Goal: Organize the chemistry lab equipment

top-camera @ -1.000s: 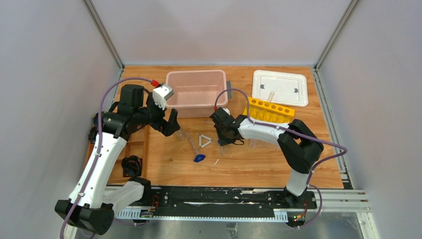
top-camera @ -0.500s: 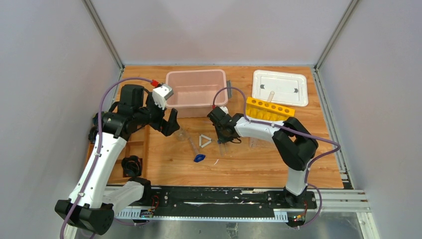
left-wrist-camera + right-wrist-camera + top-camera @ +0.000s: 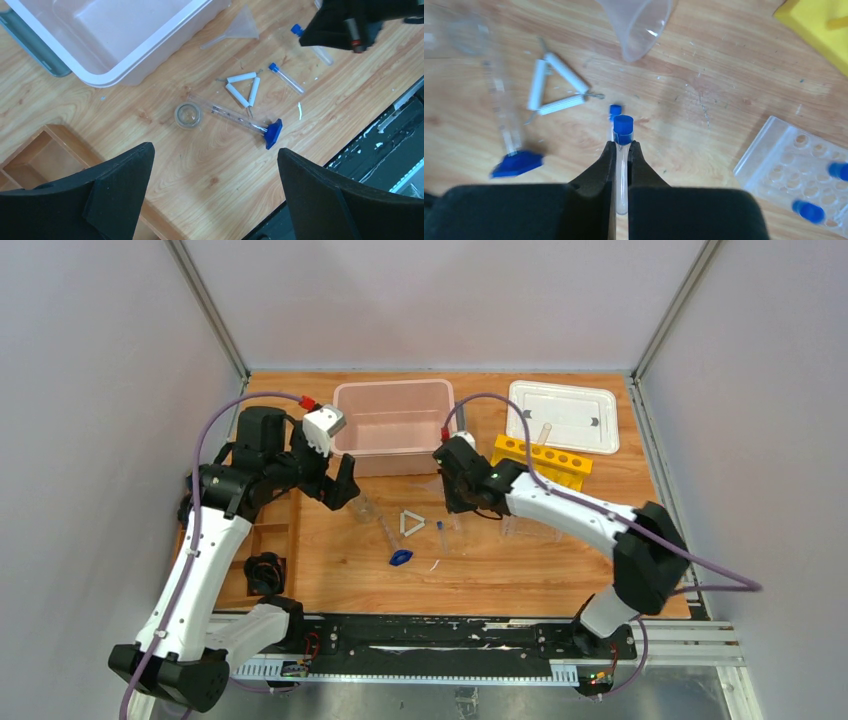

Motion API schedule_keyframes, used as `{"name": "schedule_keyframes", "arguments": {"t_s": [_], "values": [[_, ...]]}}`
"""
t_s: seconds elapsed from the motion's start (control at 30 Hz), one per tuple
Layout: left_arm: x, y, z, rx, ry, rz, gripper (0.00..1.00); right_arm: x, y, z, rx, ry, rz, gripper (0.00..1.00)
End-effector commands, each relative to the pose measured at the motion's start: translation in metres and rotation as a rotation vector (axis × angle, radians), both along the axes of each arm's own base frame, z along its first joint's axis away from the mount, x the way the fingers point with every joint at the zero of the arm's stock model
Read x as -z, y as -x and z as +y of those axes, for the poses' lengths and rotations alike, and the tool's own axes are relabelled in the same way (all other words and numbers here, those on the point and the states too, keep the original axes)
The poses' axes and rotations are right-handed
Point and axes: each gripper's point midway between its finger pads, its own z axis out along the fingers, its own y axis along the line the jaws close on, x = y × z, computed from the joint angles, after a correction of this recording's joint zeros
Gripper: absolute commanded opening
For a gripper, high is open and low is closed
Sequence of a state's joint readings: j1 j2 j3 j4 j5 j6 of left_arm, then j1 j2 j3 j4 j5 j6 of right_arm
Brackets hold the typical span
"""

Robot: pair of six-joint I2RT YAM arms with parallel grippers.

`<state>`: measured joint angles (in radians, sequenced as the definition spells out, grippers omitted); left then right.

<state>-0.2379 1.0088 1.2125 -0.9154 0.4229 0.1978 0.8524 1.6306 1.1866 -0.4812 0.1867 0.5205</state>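
Observation:
My right gripper (image 3: 623,145) is shut on a small clear tube with a blue cap (image 3: 623,129) and holds it above the wood; it also shows in the top view (image 3: 456,498). A second blue-capped tube (image 3: 440,532) lies on the table below it. The white triangle (image 3: 411,523), a rod with the blue clip (image 3: 400,558) and the clear beaker (image 3: 188,114) lie left of it. The funnel (image 3: 639,25) lies behind. The clear tube rack (image 3: 804,175) holds two capped tubes. The yellow rack (image 3: 540,462) stands at the back. My left gripper (image 3: 215,200) is open and empty above the beaker.
The pink bin (image 3: 393,425) stands at the back centre and the white lid (image 3: 562,416) at the back right. A wooden compartment tray (image 3: 272,530) lies at the left edge, with a black round object (image 3: 265,572) near it.
My right gripper has risen with one tube in it, uncovering the second tube on the table. The left arm has barely moved.

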Motion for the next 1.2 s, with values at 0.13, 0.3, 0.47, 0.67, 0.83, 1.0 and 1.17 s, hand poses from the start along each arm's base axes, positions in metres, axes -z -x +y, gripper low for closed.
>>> {"name": "schedule_keyframes", "arguments": {"t_s": [0.13, 0.3, 0.47, 0.67, 0.83, 1.0, 1.17], "values": [[-0.026, 0.006, -0.015, 0.036, 0.098, -0.019, 1.0, -0.131, 0.008, 0.035, -0.041, -0.331, -0.23, 0.0], [-0.032, 0.024, -0.036, 0.13, 0.217, 0.052, 0.94, -0.204, 0.013, 0.082, -0.098, -0.539, -0.402, 0.0], [-0.045, 0.039, -0.053, 0.207, 0.324, 0.105, 0.85, -0.251, 0.025, 0.122, -0.131, -0.718, -0.483, 0.0], [-0.048, 0.046, -0.059, 0.25, 0.36, 0.127, 0.81, -0.28, 0.032, 0.143, -0.13, -0.85, -0.537, 0.0], [-0.043, 0.043, -0.06, 0.249, 0.365, 0.154, 0.73, -0.284, 0.037, 0.15, -0.126, -0.893, -0.531, 0.0], [-0.043, 0.043, -0.063, 0.258, 0.376, 0.17, 0.63, -0.284, 0.039, 0.152, -0.12, -0.917, -0.528, 0.0], [-0.042, 0.04, -0.062, 0.249, 0.367, 0.167, 0.4, -0.279, 0.039, 0.151, -0.116, -0.906, -0.532, 0.0]]}}
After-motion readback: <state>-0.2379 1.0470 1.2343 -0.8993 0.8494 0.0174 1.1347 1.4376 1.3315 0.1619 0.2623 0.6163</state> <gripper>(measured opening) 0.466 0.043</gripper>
